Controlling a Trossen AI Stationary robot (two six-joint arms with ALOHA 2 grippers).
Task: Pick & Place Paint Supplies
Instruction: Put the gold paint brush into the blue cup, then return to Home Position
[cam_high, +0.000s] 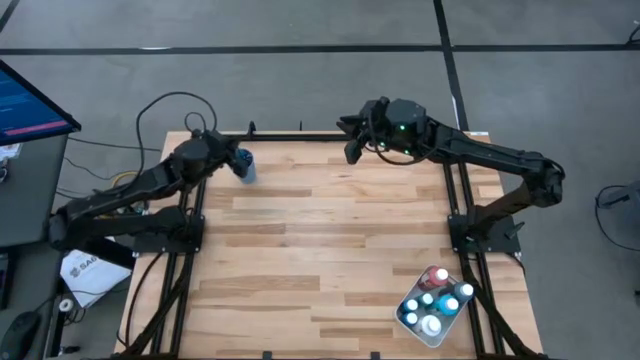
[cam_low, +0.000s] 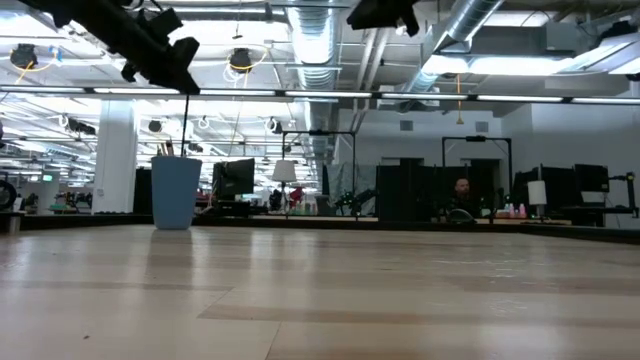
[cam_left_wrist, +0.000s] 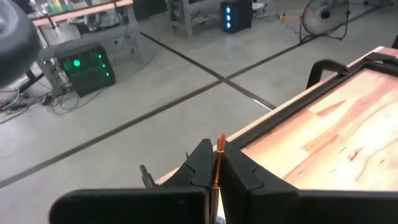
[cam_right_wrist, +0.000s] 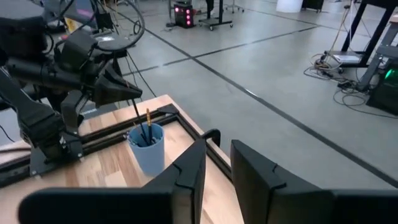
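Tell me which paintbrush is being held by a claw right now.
The paintbrush pinched in the left claw, hanging upright with its lower end inside the blue cup. The other brushes already stand inside that cup, untouched.

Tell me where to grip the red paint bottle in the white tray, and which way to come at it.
Grip the red bottle by its cap and neck, coming straight down from above. It appears to stand upright at one end of the tray, cap up, with the other bottles packed close beside it, so its sides offer little room and only the top is free.
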